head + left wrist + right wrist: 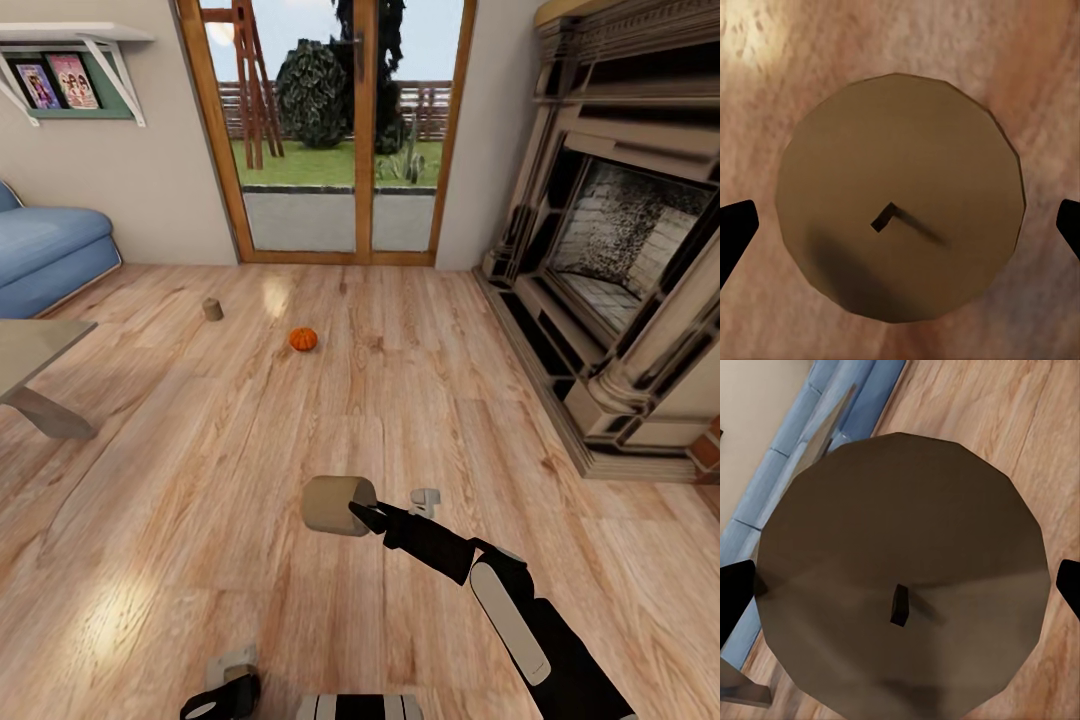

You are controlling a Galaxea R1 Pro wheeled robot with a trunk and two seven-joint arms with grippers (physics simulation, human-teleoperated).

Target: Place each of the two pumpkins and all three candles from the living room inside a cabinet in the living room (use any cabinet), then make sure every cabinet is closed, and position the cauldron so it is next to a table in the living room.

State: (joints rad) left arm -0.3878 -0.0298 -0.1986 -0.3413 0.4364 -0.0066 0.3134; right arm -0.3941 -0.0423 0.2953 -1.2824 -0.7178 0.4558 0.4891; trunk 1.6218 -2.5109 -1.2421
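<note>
My right gripper point(362, 512) is shut on a stubby beige candle point(333, 505), held over the floor mid-room. In the right wrist view that candle point(900, 517) shows wick-end on between the dark fingertips point(735, 600). My left gripper point(225, 690) sits at the bottom edge. The left wrist view has another candle point(900, 142) wick-end on between the fingertips point(735, 232), with floor behind it. A third candle point(212, 309) stands on the floor far ahead to the left. One orange pumpkin point(303, 339) lies on the floor right of it. A corner of the grey table point(35, 345) shows at the left.
A blue sofa point(50, 250) stands at the far left, also in the right wrist view as the sofa point(832, 427). A large stone fireplace point(620, 250) lines the right wall. Glass doors point(330, 130) close the far end. Wooden floor point(200, 480) stretches between.
</note>
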